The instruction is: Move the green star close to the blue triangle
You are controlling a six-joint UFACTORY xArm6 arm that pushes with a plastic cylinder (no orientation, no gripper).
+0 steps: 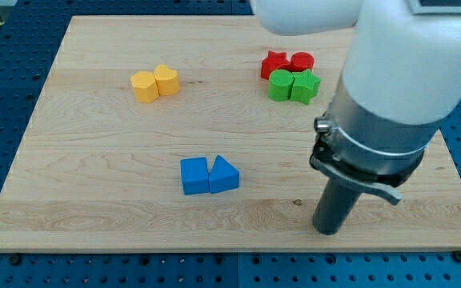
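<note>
The green star (305, 86) lies at the view's upper right, touching a green cylinder (280, 85) on its left. The blue triangle (224, 174) lies near the board's lower middle, touching a blue cube (194, 176) on its left. My tip (326, 230) rests on the board at the lower right, well to the right of the blue triangle and far below the green star. It touches no block.
A red star (274, 63) and a red cylinder (302, 62) sit just above the green pair. A yellow hexagon (144, 86) and a yellow heart (166, 80) lie at the upper left. The wooden board (94, 200) ends at a blue perforated table. The arm's white body covers the upper right.
</note>
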